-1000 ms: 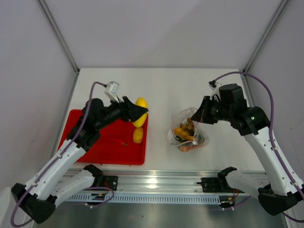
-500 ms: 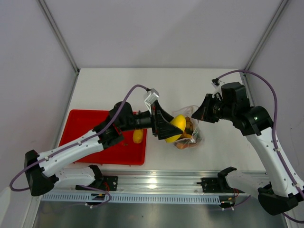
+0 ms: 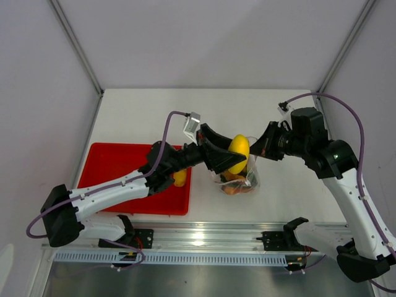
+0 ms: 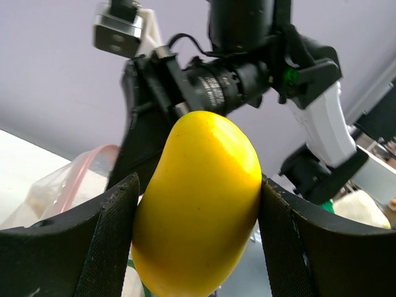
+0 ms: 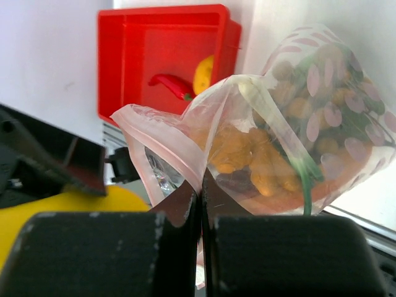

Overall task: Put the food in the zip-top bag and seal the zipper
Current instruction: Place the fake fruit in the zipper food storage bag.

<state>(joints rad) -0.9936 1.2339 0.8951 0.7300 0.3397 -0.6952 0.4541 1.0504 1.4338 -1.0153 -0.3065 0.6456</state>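
1. The white desk point(image 3: 154, 111) is smooth and matte, with pale walls around it.
2. A red tray point(image 3: 111, 164), rectangular hard plastic with a raised rim, lies on the desk's left side.
3. The zip-top bag point(image 3: 241, 184) sits right of the tray, near the desk's middle. It is clear and crinkly, with pink oval marks over its side. Orange-tan lumps and green stalks point(image 5: 306, 179) show through the film.
4. The left gripper point(image 3: 234, 154) is spread wide and clamped on the yellow lemon point(image 3: 239, 151), one ribbed black pad on each side. It holds the lemon at the bag's mouth.
5. The lemon is a smooth, glossy, plump oval.
6. The right gripper point(image 3: 258, 150) is closed tight, pinching the bag's mouth edge, where the zipper point(image 5: 148, 133) runs as a pale pink strip.
7. In the tray lie a curved red chili point(image 5: 170, 83) and a small yellow piece point(image 3: 179, 178).
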